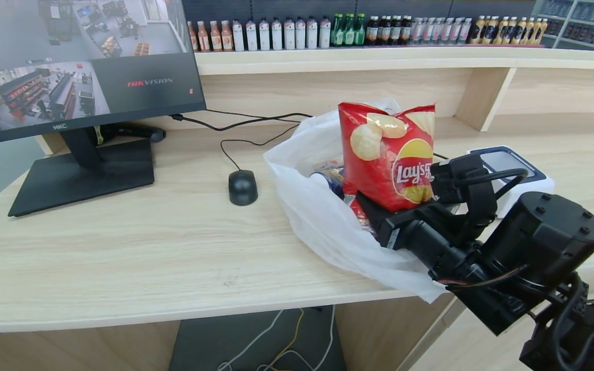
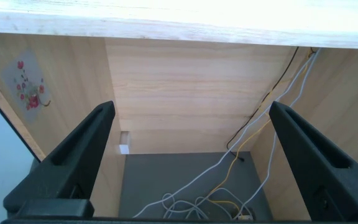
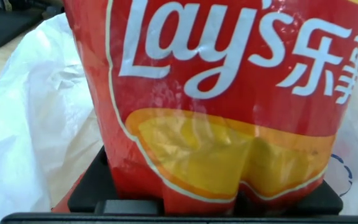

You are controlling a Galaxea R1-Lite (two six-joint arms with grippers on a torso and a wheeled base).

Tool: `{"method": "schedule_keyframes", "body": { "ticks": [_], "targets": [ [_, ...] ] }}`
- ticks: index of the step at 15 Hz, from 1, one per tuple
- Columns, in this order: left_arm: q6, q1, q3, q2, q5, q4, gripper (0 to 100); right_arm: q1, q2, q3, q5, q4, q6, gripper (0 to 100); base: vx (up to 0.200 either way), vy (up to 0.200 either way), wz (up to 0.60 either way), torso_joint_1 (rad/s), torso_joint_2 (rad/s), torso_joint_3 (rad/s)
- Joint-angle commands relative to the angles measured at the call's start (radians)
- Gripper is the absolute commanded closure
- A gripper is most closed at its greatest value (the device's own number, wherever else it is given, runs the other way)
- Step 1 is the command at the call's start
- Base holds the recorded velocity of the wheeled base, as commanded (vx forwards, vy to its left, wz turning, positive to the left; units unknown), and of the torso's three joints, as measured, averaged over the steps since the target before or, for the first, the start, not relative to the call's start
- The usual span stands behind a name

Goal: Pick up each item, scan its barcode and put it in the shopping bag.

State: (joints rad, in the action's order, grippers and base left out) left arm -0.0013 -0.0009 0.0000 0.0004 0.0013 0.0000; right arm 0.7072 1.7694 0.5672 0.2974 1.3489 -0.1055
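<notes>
- Right gripper (image 1: 366, 205) is clamped on the lower end of a red chip bag (image 1: 387, 154). In the right wrist view the gripper (image 3: 210, 200) has one dark finger (image 3: 92, 186) on each side of the bag's bottom edge; the fingertips are covered by the bag.
- The chip bag (image 3: 216, 93) stands upright, held over the open mouth of the white plastic shopping bag (image 1: 323, 221). I cannot tell whether its bottom touches anything inside.
- Shopping bag lies slumped on the wooden counter (image 1: 147, 247), with one corner hanging over the front edge. A bluish item (image 1: 328, 180) shows inside, too hidden to identify.
- A white box with a dark top (image 1: 513, 170) sits just behind the right arm, partly blocked by it.
- Left gripper (image 2: 191, 155) is under the counter with its fingers (image 2: 79, 162) spread wide and nothing between them. It faces a wooden panel (image 2: 191, 93) and loose cables (image 2: 229, 180).
- Farther left on the counter: a black mouse (image 1: 243, 187) and a monitor (image 1: 70, 67) that is cut off at the frame edge.
</notes>
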Motion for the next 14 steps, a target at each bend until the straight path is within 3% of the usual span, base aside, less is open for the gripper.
{"method": "schedule_keyframes", "body": {
  "ticks": [1, 11, 12, 14],
  "targets": [
    [0.0, 0.001, 0.0, 0.0, 0.0, 0.0, 0, 0.0, 0.013, 0.002, 0.0, -0.002, 0.0, 100, 0.0, 0.0, 0.0, 0.0, 0.0, 0.0],
    [0.0, -0.001, 0.0, 0.0, 0.0, 0.0, 0, -0.002, 0.025, 0.019, 0.0, -0.001, 0.007, 100, 0.0, 0.0, 0.0, 0.0, 0.0, 0.0],
    [0.0, 0.001, 0.0, 0.0, 0.0, 0.0, 0, -0.002, 0.025, 0.02, 0.0, -0.001, 0.007, 0, 0.0, 0.0, 0.0, 0.0, 0.0, 0.0],
    [0.0, -0.001, 0.0, 0.0, 0.0, 0.0, 0, -0.002, 0.022, 0.023, 0.0, -0.001, 0.007, 0, 0.0, 0.0, 0.0, 0.0, 0.0, 0.0]
  ]
}}
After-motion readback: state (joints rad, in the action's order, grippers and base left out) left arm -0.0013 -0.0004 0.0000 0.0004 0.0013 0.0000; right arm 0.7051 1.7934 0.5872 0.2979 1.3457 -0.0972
